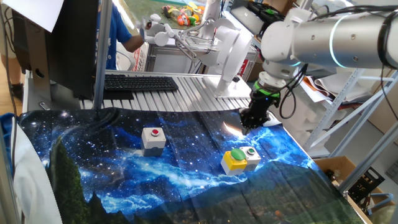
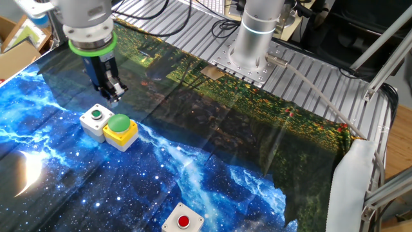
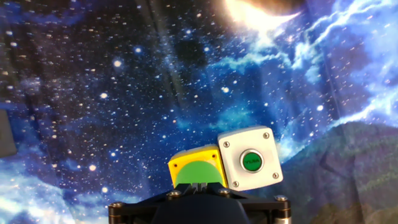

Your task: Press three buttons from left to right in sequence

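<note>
Setting: Cluttered lab bench, a slatted metal table (image 1: 186, 99) draped with a glossy galaxy-print cloth (image 1: 112, 168); a black keyboard (image 1: 140, 82) lies at the far edge.
Arm: silver, round-jointed, with a green ring above the dark gripper (image 2: 112, 93), which points down and hangs above the cloth, just beyond the right-hand pair of boxes.
Gripper state: fingers closed together, holding nothing.
Left button: red button (image 1: 154, 132) on a pale grey plastic box, square and matte, standing alone, well apart from the others.
Middle button: large green dome (image 2: 118, 122), smooth and rounded, on a yellow box.
Right button: tiny green button (image 3: 252, 161) set flush in a small grey box with a screw at each corner, touching the yellow box's side.
Progress: no frame shows any button pressed down or lit, so what has been done cannot be told; with the gripper raised and touching nothing, the judgement is that it is between presses.
Remaining: the sequence runs red, dome, small green; from these pictures, none can be counted finished.
</note>
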